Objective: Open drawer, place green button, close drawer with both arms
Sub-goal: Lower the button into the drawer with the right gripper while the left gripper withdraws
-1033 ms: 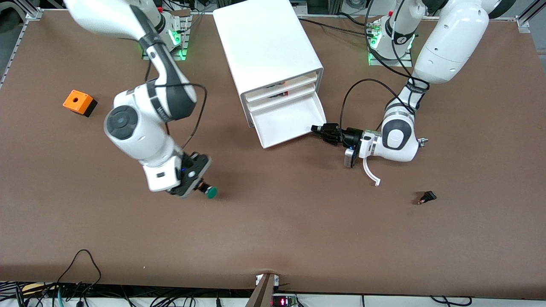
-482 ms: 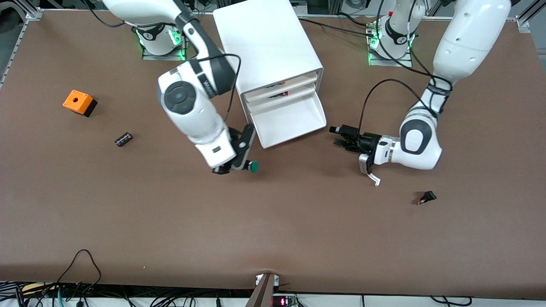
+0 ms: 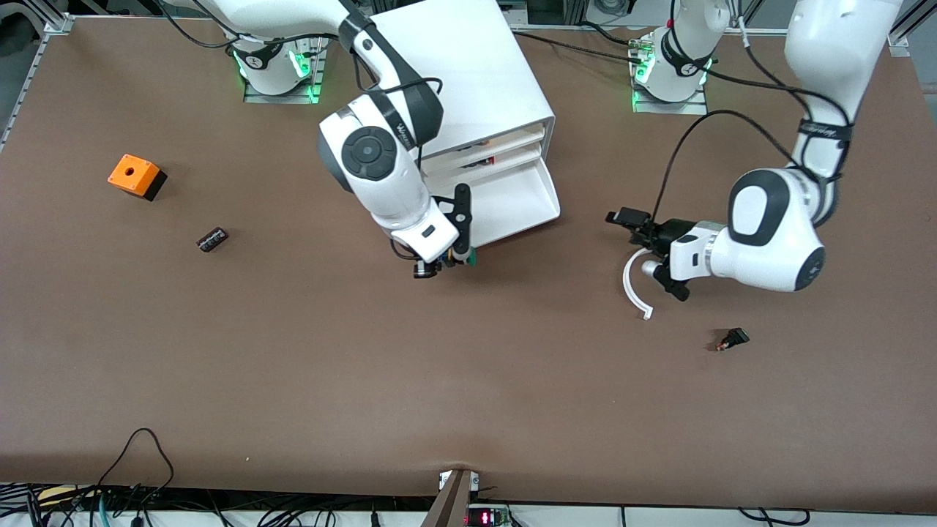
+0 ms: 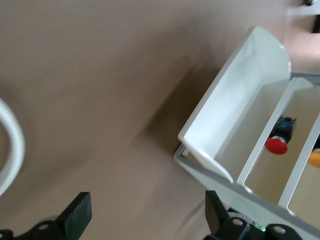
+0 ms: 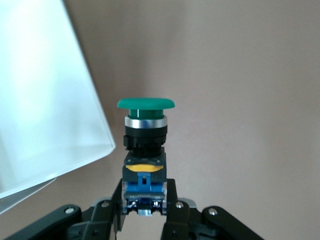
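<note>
Button (image 5: 145, 131) is clamped in right end effector (image 3: 448, 263) at the open drawer (image 3: 505, 205) edge, ready for dropping; left end effector (image 4: 145, 220) waits wide over the surface (image 3: 468, 380).

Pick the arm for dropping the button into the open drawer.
Right. The right gripper is shut on the button, right at the front edge of the open bottom drawer. The left gripper is open, holding nothing, over bare table toward the left arm's end.

Right arm (image 3: 381, 168) hides much of drawer (image 3: 512, 201).
</note>
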Controlling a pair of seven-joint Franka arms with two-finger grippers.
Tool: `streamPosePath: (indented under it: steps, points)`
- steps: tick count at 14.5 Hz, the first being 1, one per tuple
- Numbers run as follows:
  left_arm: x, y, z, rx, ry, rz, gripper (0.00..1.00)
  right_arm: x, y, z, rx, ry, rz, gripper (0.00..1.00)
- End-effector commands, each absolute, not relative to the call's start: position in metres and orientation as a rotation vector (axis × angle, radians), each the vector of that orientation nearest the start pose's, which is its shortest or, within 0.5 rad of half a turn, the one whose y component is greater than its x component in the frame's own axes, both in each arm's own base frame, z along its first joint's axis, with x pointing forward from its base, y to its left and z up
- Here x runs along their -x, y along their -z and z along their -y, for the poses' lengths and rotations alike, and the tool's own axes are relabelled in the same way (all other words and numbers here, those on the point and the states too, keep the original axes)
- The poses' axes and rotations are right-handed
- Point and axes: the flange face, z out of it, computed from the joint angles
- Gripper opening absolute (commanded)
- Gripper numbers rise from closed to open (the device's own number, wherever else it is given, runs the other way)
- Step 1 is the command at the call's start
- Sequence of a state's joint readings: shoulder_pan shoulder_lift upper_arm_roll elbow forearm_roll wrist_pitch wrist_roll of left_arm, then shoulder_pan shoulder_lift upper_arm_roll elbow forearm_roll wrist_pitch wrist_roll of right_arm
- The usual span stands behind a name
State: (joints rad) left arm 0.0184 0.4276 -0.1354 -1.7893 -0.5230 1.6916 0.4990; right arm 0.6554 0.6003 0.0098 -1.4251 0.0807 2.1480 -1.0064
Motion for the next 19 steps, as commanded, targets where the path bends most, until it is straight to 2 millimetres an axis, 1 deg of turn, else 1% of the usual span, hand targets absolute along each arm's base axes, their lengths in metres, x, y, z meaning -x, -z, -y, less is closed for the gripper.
streamPosePath:
  steps: [1, 4, 6, 7, 8, 9, 10, 11, 12, 13, 15, 16, 17, 19]
  points:
    - [-0.601, -0.346, 0.088, -2.541, 0.597, 0.506, 1.0, -0.557, -0.35, -0.477, -2.003, -0.194, -2.462, 0.26]
    - [-0.613, -0.397, 0.076, -2.662, 0.66, 0.496, 1.0, -0.538, -0.351, -0.499, -1.939, -0.198, -2.505, 0.26]
    - [-0.616, -0.432, 0.068, -2.755, 0.664, 0.49, 1.0, -0.523, -0.348, -0.515, -1.908, -0.187, -2.531, 0.26]
    - [-0.616, -0.453, 0.064, -2.83, 0.635, 0.507, 1.0, -0.517, -0.342, -0.521, -1.893, -0.172, -2.545, 0.26]
    - [-0.612, -0.471, 0.066, -2.915, 0.622, 0.527, 1.0, -0.513, -0.339, -0.525, -1.878, -0.164, -2.557, 0.26]
    - [-0.607, -0.493, 0.067, -3.005, 0.59, 0.519, 1.0, -0.506, -0.335, -0.531, -1.852, -0.153, -2.572, 0.26]
    - [-0.601, -0.51, 0.073, -3.06, 0.556, 0.482, 1.0, -0.504, -0.326, -0.532, -1.829, -0.129, -2.573, 0.26]
    - [-0.597, -0.524, 0.075, -3.088, 0.522, 0.427, 1.0, -0.502, -0.323, -0.535, -1.804, -0.123, -2.575, 0.26]
    - [-0.593, -0.535, 0.074, -3.104, 0.497, 0.389, 1.0, -0.498, -0.319, -0.537, -1.785, -0.111, -2.579, 0.26]
    - [-0.59, -0.541, 0.071, -3.107, 0.5, 0.377, 1.0, -0.497, -0.316, -0.538, -1.78, -0.103, -2.58, 0.26]
    - [-0.589, -0.544, 0.07, -3.109, 0.495, 0.367, 1.0, -0.491, -0.31, -0.542, -1.764, -0.086, -2.591, 0.26]
    - [-0.59, -0.547, 0.069, -3.105, 0.48, 0.362, 1.0, -0.484, -0.307, -0.547, -1.748, -0.079, -2.603, 0.26]
    - [-0.593, -0.555, 0.068, -3.107, 0.44, 0.357, 1.0, -0.482, -0.302, -0.548, -1.734, -0.065, -2.604, 0.26]
    - [-0.597, -0.55, 0.067, -3.096, 0.428, 0.35, 1.0, -0.476, -0.289, -0.552, -1.717, -0.038, -2.61, 0.26]
